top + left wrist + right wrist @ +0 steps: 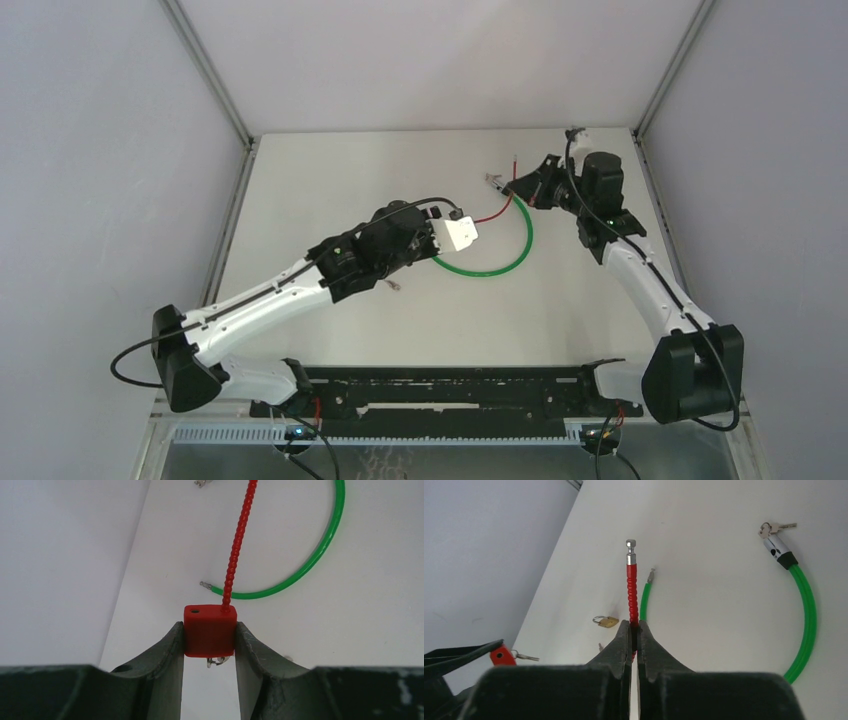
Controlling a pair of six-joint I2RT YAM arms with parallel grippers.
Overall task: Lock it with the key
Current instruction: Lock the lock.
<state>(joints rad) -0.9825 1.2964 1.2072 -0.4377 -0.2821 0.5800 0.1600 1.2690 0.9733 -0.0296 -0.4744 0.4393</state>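
My left gripper (209, 636) is shut on a red lock body (207, 625); its dark fingers (170, 650) press on both of its sides. A key on a ring (216, 661) hangs under the body. The beaded red cable (237, 535) rises from the body's top, next to an open hole. My right gripper (634, 626) is shut on that red cable (631, 590) a short way below its free metal tip (630, 545). From above, the cable (495, 213) spans between the left gripper (470, 228) and the right gripper (520, 185).
A green cable lock (806, 615) lies in a loop on the table, its head with keys (776, 540) at one end and a bare tip (651, 573) at the other. A small brass padlock (606, 621) lies near the left arm. Grey walls stand close on both sides.
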